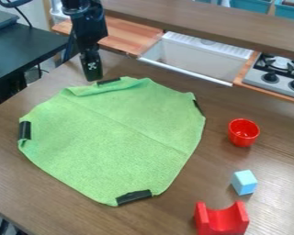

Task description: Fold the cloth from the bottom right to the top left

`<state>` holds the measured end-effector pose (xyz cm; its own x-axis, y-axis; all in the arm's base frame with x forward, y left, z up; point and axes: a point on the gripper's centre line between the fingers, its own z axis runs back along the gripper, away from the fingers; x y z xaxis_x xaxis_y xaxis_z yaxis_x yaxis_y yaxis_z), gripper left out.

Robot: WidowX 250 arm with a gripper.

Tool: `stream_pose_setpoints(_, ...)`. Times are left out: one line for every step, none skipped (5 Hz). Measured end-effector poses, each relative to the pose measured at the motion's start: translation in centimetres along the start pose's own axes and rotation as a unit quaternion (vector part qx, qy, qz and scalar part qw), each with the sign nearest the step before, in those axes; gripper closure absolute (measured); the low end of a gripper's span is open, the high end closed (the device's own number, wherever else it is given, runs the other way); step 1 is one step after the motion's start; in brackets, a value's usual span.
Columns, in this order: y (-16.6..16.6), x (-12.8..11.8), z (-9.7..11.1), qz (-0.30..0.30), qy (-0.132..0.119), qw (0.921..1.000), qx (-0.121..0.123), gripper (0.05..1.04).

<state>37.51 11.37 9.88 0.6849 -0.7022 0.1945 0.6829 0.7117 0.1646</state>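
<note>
Hanging nr blk strip [109, 81] on far edge of grn cloth [112, 142], tool [93, 78] (spread or pressed together: unclear)

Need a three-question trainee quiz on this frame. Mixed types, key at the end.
1. Multiple choice: what stands between the red cup and the red notched block?
A) stove
B) light blue block
C) sink

2. True or false: the gripper is near the black strip at the far edge of the green cloth.

3. Fill in the number: ____ black strips show along the cloth's edge.

Key: 1. B; 2. true; 3. four
</note>
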Motion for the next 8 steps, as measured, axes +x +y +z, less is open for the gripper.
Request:
stream_pose_setpoints(-0.5,-0.3,-1.2,0.002,0.006,0.9998,-0.016,0.083)
stream_pose_setpoints(-2.5,-0.6,-2.7,0.0,0.007,0.9991,-0.042,0.083)
stream_pose_setpoints(-4.5,-0.3,-3.0,-0.009,-0.001,0.9984,-0.056,0.083)
stream_pose_setpoints(-7.1,0.3,-2.9,-0.027,-0.001,0.9977,-0.062,0.083)
stream_pose_setpoints(-10.1,1.2,-2.7,-0.049,-0.005,0.9969,-0.061,0.083)
stream_pose_setpoints(-13.0,1.0,-2.7,-0.066,-0.001,0.9955,-0.068,0.083)
stream_pose_setpoints(-15.5,0.4,-3.5,-0.096,0.008,0.9927,-0.072,0.083)
stream_pose_setpoints(-17.7,0.2,-4.4,-0.129,0.011,0.9885,-0.079,0.083)
